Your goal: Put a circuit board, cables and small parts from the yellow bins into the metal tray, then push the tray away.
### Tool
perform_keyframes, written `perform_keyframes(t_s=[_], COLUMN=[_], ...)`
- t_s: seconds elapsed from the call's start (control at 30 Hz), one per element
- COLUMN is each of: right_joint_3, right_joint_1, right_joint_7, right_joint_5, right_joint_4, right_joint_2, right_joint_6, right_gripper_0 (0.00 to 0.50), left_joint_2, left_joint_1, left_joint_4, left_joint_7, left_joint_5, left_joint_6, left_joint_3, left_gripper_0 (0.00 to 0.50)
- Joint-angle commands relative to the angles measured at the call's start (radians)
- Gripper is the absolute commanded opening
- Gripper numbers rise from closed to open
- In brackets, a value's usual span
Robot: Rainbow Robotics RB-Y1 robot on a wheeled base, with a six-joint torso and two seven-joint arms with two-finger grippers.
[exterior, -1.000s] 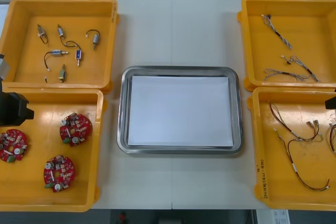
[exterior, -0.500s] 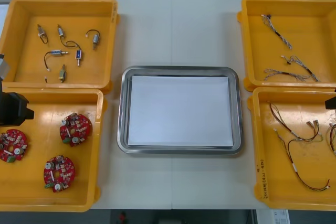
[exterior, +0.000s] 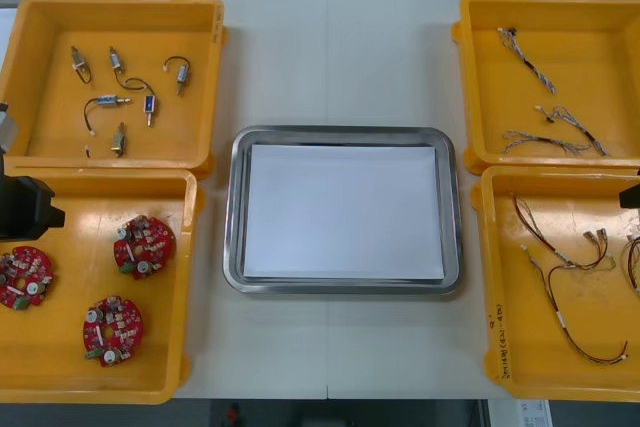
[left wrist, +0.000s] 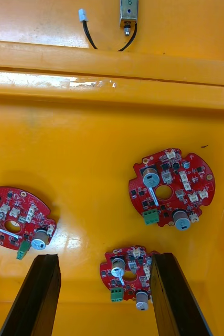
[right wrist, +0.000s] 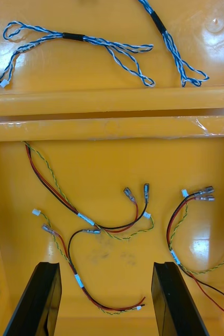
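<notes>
Four yellow plastic bins flank a rectangular metal tray lined with a bare white sheet on the light table in the front view. The far left bin holds small metal parts, the near left bin three round red circuit boards, the far right bin twisted blue and white cables, and the near right bin red and yellow cables. The left arm's black wrist hangs over the outer far corner of the near left bin, and a dark tip of the right arm hangs over the outer edge of the near right bin. The tray lies between the two arms, well apart from both. In the left wrist view the left gripper hovers above the bin floor with its black fingers spread wide and holding nothing. The nearest board lies between them, a second board lies beyond the fingertips, and a third board lies just outside one finger. In the right wrist view the right gripper is likewise spread apart and empty-handed over its bin. One looped cable runs between its fingers, and the blue and white cables lie past the bin walls, well beyond the fingertips.
</notes>
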Motion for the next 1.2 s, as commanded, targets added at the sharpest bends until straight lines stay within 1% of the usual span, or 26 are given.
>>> perform_keyframes(t_s=[0.03,1.2], right_joint_3=[-0.030,-0.030], right_joint_1=[0.013,0.013], right_joint_7=[0.010,0.010], right_joint_5=[-0.008,-0.008], right_joint_4=[-0.007,-0.007], right_joint_2=[-0.041,-0.041], right_joint_6=[0.003,0.003], right_gripper_0=[0.500,0.500], left_joint_2=[0.038,0.038], left_joint_1=[0.018,0.018], left_joint_4=[-0.030,-0.030], left_joint_7=[-0.036,-0.036], left_joint_5=[0.007,0.007], left_joint_6=[0.006,0.006], left_joint_3=[0.008,0.008], left_gripper_0=[0.500,0.500])
